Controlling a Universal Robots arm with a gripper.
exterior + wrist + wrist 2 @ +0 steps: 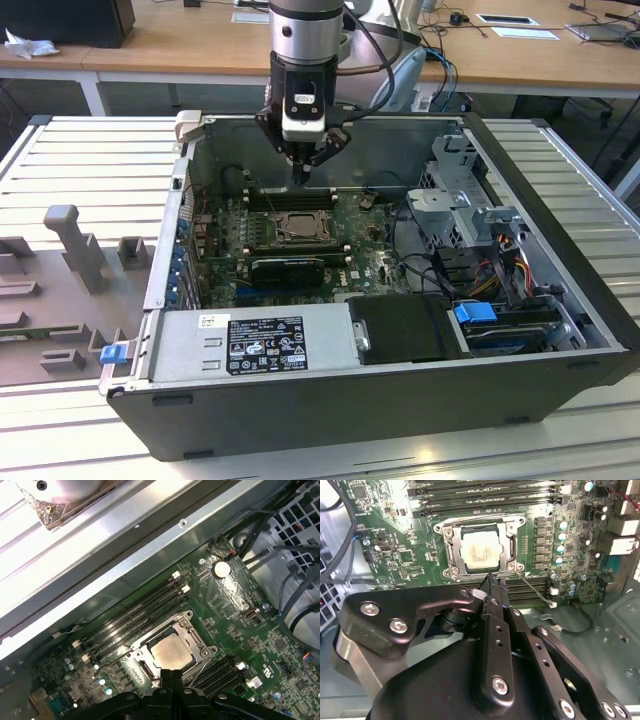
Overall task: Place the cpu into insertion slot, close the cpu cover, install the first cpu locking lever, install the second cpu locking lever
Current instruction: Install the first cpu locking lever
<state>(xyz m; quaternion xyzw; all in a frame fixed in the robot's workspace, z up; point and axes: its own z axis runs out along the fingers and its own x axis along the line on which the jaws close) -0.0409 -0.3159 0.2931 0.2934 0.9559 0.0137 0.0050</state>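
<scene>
Hand [303, 180], closed on nothing, hangs upper centre of the exterior view; socket [300, 228] with seated chip [479, 550] just below its tip.

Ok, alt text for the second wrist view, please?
The cpu, pale top up, sits in the insertion slot on the green motherboard, the cpu cover lying flat around it. The gripper, fingers shut, points at the socket's edge.
</scene>
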